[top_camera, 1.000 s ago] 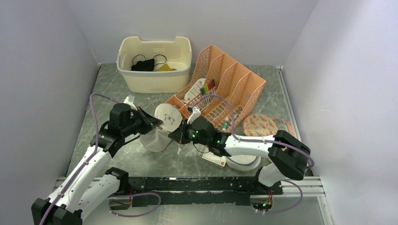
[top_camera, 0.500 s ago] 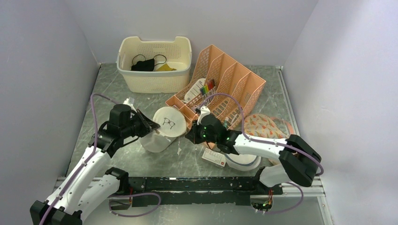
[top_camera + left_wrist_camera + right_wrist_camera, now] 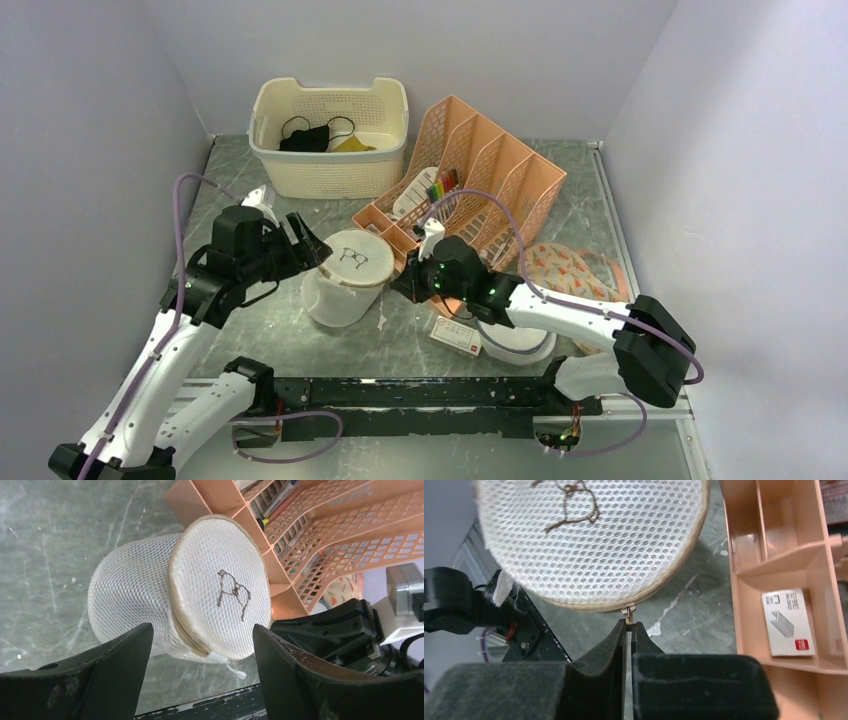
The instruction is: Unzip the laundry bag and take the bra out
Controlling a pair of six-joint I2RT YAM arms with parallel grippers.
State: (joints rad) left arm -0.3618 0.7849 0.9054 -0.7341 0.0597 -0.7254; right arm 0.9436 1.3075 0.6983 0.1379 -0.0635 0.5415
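Left claw (image 3: 303,247) spread just beside the bag (image 3: 343,283), bag upright on the desk (image 3: 300,345), brown stitched motif on its lid, right claw (image 3: 629,628) pressed together pinching the zipper pull (image 3: 628,612) at the tan rim, staple box (image 3: 787,622) in the peach organizer (image 3: 500,185), print too small to read
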